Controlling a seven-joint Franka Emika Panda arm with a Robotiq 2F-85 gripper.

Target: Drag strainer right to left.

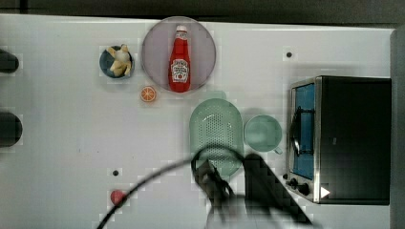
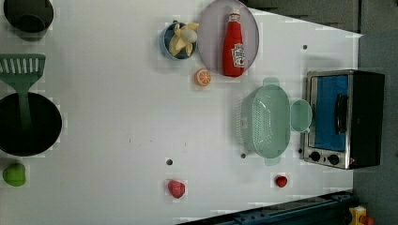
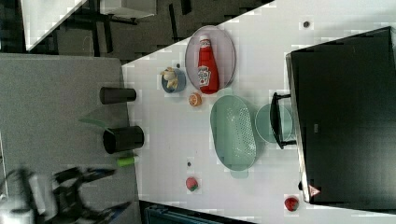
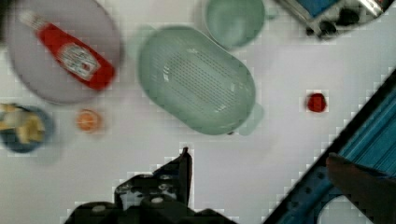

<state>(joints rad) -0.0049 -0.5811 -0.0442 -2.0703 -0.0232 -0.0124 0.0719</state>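
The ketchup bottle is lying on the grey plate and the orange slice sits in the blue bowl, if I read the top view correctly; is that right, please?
Not quite. The ketchup bottle does lie on the grey plate, but the orange slice sits on the bare table, just below that plate in the top view. The blue bowl holds a peeled banana.

A white bench [image 1: 71, 143] spans the scene under even, diffuse light. In the right view a grey surface [image 3: 51, 93] adjoins the bench at the right view's left, with dark floor and furniture legs [image 3: 140, 23] beyond its far edge.
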